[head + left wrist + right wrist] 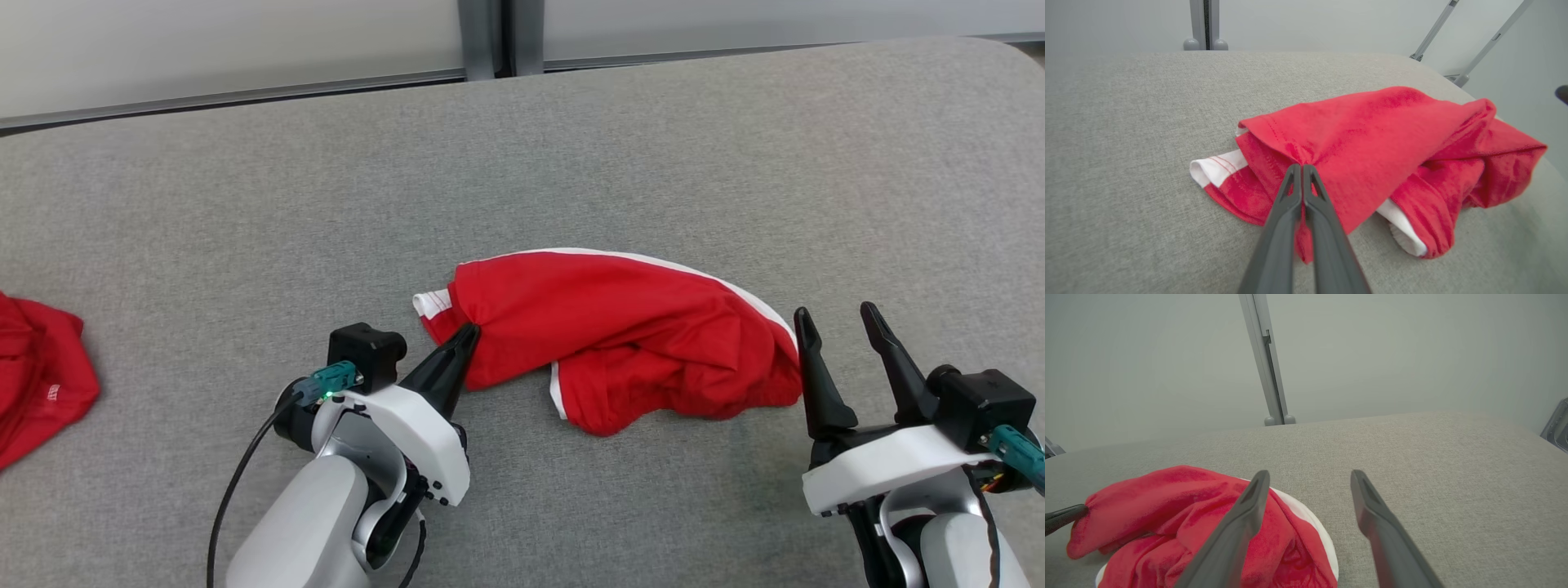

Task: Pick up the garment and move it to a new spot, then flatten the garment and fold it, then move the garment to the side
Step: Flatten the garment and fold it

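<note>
A red garment (620, 335) with white trim lies crumpled on the grey padded table (571, 147), near the front middle. My left gripper (469, 333) is shut on a pinch of the garment's left edge; the left wrist view shows red cloth (1372, 139) caught between the closed fingers (1302, 168). My right gripper (841, 314) stands open just right of the garment's right end, holding nothing. In the right wrist view the garment (1180, 514) sits left of the open gripper (1310, 475), partly behind one finger.
Another red piece of cloth (37, 376) lies at the table's left edge. A pale wall with a grey upright post (490, 37) runs behind the table's far edge.
</note>
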